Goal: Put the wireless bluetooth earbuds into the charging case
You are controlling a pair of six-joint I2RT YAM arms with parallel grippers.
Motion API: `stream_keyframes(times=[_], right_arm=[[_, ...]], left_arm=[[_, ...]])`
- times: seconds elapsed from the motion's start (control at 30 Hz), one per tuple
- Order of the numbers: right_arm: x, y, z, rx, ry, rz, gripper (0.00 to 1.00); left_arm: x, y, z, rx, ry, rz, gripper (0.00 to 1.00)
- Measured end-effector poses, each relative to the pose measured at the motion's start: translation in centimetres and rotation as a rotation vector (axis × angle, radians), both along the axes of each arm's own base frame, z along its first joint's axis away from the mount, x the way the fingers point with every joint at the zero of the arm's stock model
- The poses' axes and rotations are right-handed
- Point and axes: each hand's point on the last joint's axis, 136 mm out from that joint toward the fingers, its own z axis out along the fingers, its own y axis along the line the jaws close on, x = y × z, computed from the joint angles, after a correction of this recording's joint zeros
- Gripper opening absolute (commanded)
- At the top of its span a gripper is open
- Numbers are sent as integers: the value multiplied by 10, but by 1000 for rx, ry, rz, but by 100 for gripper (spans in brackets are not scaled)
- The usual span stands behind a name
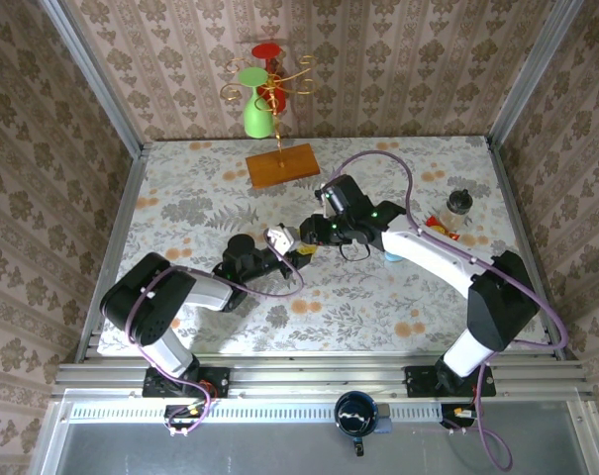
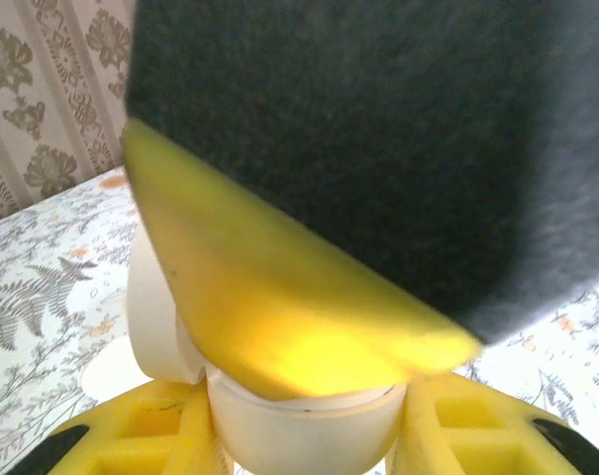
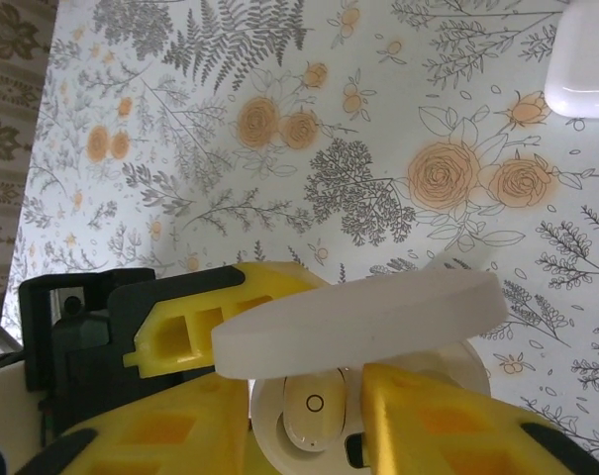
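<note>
- Top external: high, from near edge, down over whole table (image 1: 180, 188).
- Left wrist: tight against white case (image 2: 299, 421).
- Right wrist: close above same case (image 3: 378, 317).

A white case (image 3: 363, 319) stands open at bottom centre, lid tilted up, with one glossy white earbud (image 3: 314, 411) seated inside. A second case (image 3: 584, 61) lies at the upper right.

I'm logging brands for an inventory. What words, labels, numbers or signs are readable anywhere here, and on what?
No words or numbers are readable.
On the earbud in the charging case: a small ring mark, no letters.
On the bottle: any label is too small to read.
</note>
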Motion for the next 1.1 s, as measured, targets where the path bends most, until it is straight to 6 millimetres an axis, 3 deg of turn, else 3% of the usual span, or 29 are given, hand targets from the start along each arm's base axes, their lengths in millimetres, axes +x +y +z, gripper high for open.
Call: stream_keyframes(times=[0.23, 0.47, 0.6, 0.7, 0.83, 1.1], right_arm=[[-2, -7, 23, 15, -69, -1, 53], [-11, -27, 54, 75, -172, -22, 56], [-15, -45, 56, 107, -217, -56, 57], [-12, -62, 39, 116, -213, -103, 57], [-5, -73, 0, 114, -125, -160, 55], [-7, -34, -72, 143, 106, -152, 53]], left_arm=[[4, 5, 14, -62, 11, -3, 23], [9, 14, 20, -108, 72, -2, 24], [14, 21, 30, -139, 88, 12, 24], [19, 31, 44, -171, 82, 35, 23], [27, 47, 59, -209, 67, 75, 23], [40, 82, 72, -252, 64, 164, 23]])
